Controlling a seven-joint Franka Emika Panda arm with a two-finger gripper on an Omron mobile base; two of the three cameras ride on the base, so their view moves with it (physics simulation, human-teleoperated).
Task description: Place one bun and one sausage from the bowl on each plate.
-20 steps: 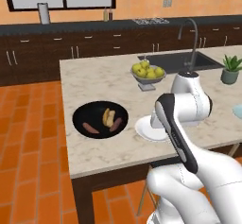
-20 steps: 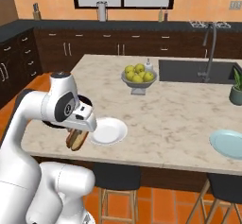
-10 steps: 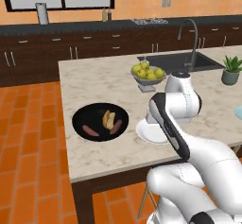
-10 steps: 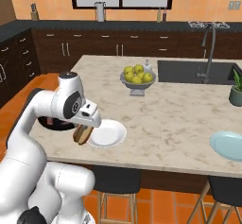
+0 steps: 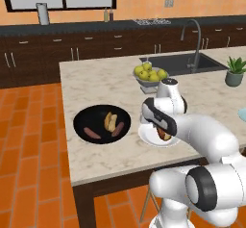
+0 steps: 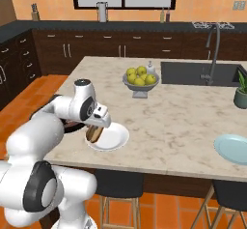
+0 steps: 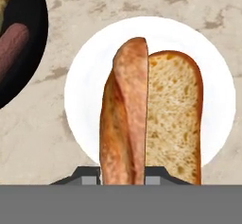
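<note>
The bun was found pinched at one end in the pincer, above the white plate — judged light, soft, easily crushed.

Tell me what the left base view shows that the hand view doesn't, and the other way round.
Left base view alone: the whole wide black bowl holding a yellowish-tan bun and two reddish-brown sausages, the grey footed bowl of yellow-green fruit and the dark sink.

Hand view alone: the orange-brown bun's pale, porous cut face, seen close, centred over the plate.

Both: the round white plate on the speckled counter, with the end effector holding the orange-brown bun over it, beside the black bowl.
</note>
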